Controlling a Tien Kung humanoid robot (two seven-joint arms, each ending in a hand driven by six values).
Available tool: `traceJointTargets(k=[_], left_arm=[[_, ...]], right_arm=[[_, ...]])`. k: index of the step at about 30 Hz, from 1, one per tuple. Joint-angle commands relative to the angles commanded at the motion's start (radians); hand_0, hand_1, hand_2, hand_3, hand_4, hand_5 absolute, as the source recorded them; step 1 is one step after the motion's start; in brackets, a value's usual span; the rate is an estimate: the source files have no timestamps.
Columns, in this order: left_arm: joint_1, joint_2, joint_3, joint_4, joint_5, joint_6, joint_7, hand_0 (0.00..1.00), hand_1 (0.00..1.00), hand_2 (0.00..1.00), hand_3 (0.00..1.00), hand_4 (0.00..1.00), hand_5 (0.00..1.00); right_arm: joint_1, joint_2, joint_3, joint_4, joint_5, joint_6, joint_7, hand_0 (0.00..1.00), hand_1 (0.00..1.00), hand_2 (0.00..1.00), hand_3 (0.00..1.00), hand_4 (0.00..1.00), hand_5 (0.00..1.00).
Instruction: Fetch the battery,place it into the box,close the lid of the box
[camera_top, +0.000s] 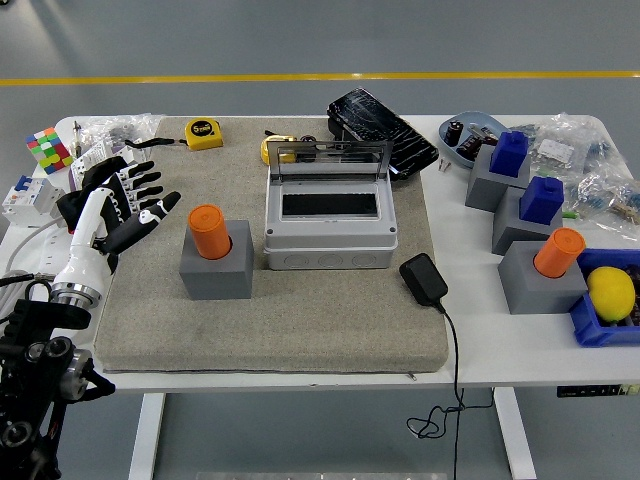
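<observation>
So far nothing looks done: at the left the robot's black-and-white left hand (125, 205) hovers over the grey mat's (270, 330) edge, fingers (150, 192) spread wide and holding nothing; just to its right the orange cylindrical battery (209, 231) stands upright in its grey block holder (216, 268); further right the grey plastic box (330, 215) sits with its lid (331, 159) raised; fetching, placing and closing all remain.

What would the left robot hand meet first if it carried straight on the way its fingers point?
Probably the orange battery standing in its grey holder. The left robot hand, open, points right across the mat toward it; its height above the mat is unclear.
</observation>
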Motion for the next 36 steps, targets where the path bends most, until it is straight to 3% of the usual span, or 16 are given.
traceJointTargets(k=[3, 4, 9, 10, 21, 22, 33, 34, 36], left_arm=[[0.0, -0.001, 0.006, 0.003, 0.001, -0.001, -0.003, 0.689, 0.745, 0.789, 0.809, 0.998, 0.378], [0.0, 0.0, 0.015, 0.004, 0.006, -0.002, -0.008, 0.748, 0.758, 0.798, 0.815, 0.998, 0.353], [0.002, -0.001, 0.058, 0.01, 0.028, 0.001, -0.021, 0.748, 0.758, 0.798, 0.815, 0.998, 0.353], [0.001, -0.002, 0.065, 0.012, 0.033, 0.002, -0.024, 0.768, 0.773, 0.808, 0.815, 0.998, 0.248], [-0.023, -0.005, 0.131, 0.051, 0.072, 0.037, -0.085, 0.795, 0.784, 0.81, 0.813, 0.998, 0.191], [-0.026, -0.005, 0.137, 0.054, 0.072, 0.041, -0.092, 0.782, 0.772, 0.787, 0.804, 0.998, 0.131], [-0.055, -0.005, 0.186, 0.108, 0.015, 0.07, -0.163, 0.724, 0.722, 0.766, 0.794, 0.998, 0.075], [-0.058, -0.005, 0.186, 0.113, 0.009, 0.071, -0.168, 0.64, 0.674, 0.692, 0.771, 0.998, 0.021], [-0.063, -0.005, 0.188, 0.122, -0.004, 0.072, -0.179, 0.64, 0.674, 0.692, 0.771, 0.998, 0.021]], right_arm=[[-0.001, 0.001, -0.014, 0.0, 0.014, 0.001, 0.0, 0.998, 0.998, 0.98, 0.998, 0.998, 0.773], [-0.002, 0.001, -0.024, 0.0, 0.029, 0.0, 0.001, 0.974, 0.957, 0.947, 0.975, 0.998, 0.742], [-0.005, 0.0, -0.046, 0.0, 0.054, -0.001, -0.002, 0.974, 0.957, 0.947, 0.975, 0.998, 0.742], [-0.005, 0.0, -0.048, 0.0, 0.058, -0.001, -0.003, 0.957, 0.927, 0.918, 0.938, 0.998, 0.723], [-0.009, 0.005, -0.083, 0.0, 0.111, -0.001, -0.004, 0.942, 0.907, 0.902, 0.914, 0.998, 0.713], [-0.009, 0.005, -0.089, 0.0, 0.119, 0.0, -0.004, 0.917, 0.884, 0.882, 0.894, 0.998, 0.697], [-0.009, 0.005, -0.119, 0.0, 0.157, -0.003, -0.008, 0.912, 0.877, 0.873, 0.885, 0.998, 0.697], [-0.009, 0.005, -0.123, 0.0, 0.16, -0.003, -0.009, 0.893, 0.858, 0.86, 0.868, 0.998, 0.684], [-0.01, 0.005, -0.126, 0.0, 0.163, -0.003, -0.01, 0.893, 0.858, 0.86, 0.868, 0.998, 0.684]])
